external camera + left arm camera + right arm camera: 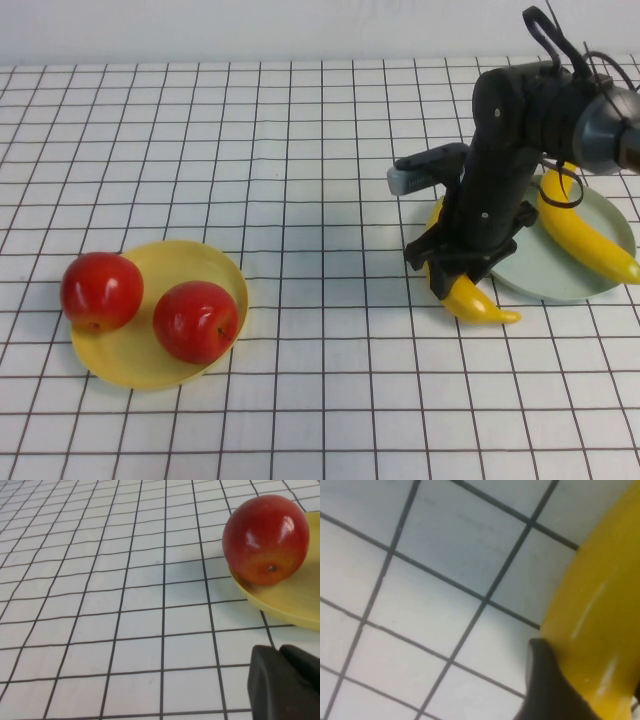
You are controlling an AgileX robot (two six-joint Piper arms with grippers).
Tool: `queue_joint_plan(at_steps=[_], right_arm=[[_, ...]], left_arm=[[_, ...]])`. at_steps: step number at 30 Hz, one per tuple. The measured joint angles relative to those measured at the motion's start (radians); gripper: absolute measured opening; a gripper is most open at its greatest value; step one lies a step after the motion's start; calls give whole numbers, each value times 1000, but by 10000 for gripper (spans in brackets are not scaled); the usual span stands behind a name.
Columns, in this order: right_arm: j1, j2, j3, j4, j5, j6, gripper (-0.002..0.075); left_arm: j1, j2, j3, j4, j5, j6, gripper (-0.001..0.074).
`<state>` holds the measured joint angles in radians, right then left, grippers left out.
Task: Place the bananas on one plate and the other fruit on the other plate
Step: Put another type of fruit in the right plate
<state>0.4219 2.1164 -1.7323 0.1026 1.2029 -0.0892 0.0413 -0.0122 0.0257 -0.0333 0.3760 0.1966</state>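
Beside the green plate (pixel 590 285), the right gripper (pixel 462 268) holds a banana (pixel 470 298), fingers (pixel 550 685) closed across its length. Left gripper (pixel 285 682) (fingers pressed together) sits by the apples (pixel 195 320).

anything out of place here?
One banana is held beside the green plate, not on it; the right hand is closed around it. Left apple overhangs the yellow plate's rim. Left hand is shut, beside that plate.
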Motion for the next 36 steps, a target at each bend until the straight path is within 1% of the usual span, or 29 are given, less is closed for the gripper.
queue_joint_plan(at_steps=[5, 8, 10, 13, 15, 22, 24, 27, 30, 33, 34, 36], right_arm=[[-4, -112, 2, -34, -12, -10, 304], [-39, -186, 2, -51, -7, -13, 304], [-86, -212, 2, -56, 9, -16, 304], [-162, -201, 2, -56, 20, -37, 304], [-192, -176, 7, -56, 20, -54, 304], [-209, -95, 57, -29, -16, -84, 306], [-209, -71, 61, -17, -29, -86, 341], [-209, -58, 61, -7, -46, -88, 426], [-209, -62, 61, -3, -58, -88, 448], [-209, -90, 61, -3, -62, -88, 419], [-209, -110, 61, -3, -62, -88, 395], [-209, -168, 63, -3, -64, -88, 321]], left_arm=[[0, 0, 0, 0, 0, 0, -4], [0, 0, 0, 0, 0, 0, -4], [0, 0, 0, 0, 0, 0, -4], [0, 0, 0, 0, 0, 0, -4], [0, 0, 0, 0, 0, 0, -4], [0, 0, 0, 0, 0, 0, -4], [0, 0, 0, 0, 0, 0, -4], [0, 0, 0, 0, 0, 0, -4], [0, 0, 0, 0, 0, 0, -4], [0, 0, 0, 0, 0, 0, -4], [0, 0, 0, 0, 0, 0, -4], [0, 0, 0, 0, 0, 0, -4]])
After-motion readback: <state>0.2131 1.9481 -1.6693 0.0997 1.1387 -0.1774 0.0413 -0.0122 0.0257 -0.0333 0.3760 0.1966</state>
